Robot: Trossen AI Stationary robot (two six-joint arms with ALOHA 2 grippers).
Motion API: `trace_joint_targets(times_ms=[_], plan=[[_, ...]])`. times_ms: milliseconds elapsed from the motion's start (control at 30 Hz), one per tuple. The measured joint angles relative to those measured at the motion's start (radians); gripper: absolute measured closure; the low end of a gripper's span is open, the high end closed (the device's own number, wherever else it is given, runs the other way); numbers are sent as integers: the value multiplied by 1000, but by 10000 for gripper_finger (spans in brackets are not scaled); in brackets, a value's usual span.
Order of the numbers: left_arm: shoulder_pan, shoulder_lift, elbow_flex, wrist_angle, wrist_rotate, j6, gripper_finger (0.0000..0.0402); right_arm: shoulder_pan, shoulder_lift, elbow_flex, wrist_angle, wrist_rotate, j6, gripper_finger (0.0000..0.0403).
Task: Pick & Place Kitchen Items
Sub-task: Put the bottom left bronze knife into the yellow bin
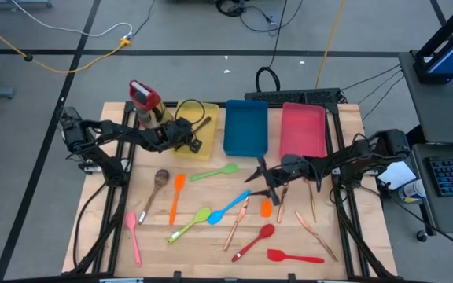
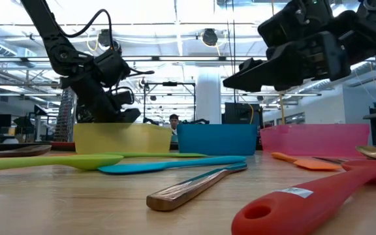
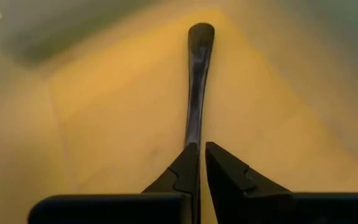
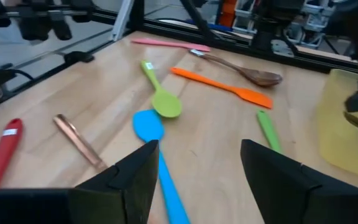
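My left gripper [image 1: 185, 138] is inside the yellow tray [image 1: 204, 149] at the back left and is shut on a slim dark utensil [image 3: 197, 74]. My right gripper [image 1: 263, 178] is open and empty. It hovers over the table's middle, above the blue spoon [image 4: 151, 127], whose handle runs between the fingers in the right wrist view. Several plastic, wooden and metal utensils lie flat on the wood: a green spatula [image 1: 215, 172], an orange spatula [image 1: 176, 196], a wooden spoon [image 1: 157, 185] and a red spoon [image 1: 255, 241]. My left gripper pinches the dark utensil's near end [image 3: 194, 144] between its two fingers [image 3: 229, 177]. The fingers come from the table's left and lie along the utensil. The rest sticks straight out ahead of the fingers over the tray's yellow floor. I cannot tell whether its far end [image 3: 201, 31] touches the tray.
A blue tray [image 1: 246, 126] and a pink tray [image 1: 303, 130] stand to the right of the yellow one along the far edge. A red-capped bottle [image 1: 144, 101] stands just left of the yellow tray. Thin gold utensils [image 1: 314, 228] lie at the right.
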Motion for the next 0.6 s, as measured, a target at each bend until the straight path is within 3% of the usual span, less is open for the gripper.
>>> trace_joint_targets(times_ms=[400, 600], plan=[[-26, 0, 0, 42, 27, 43, 280, 38, 0, 0, 0, 0, 1, 183], [-80, -58, 0, 144, 37, 72, 269, 38, 0, 0, 0, 2, 27, 182]])
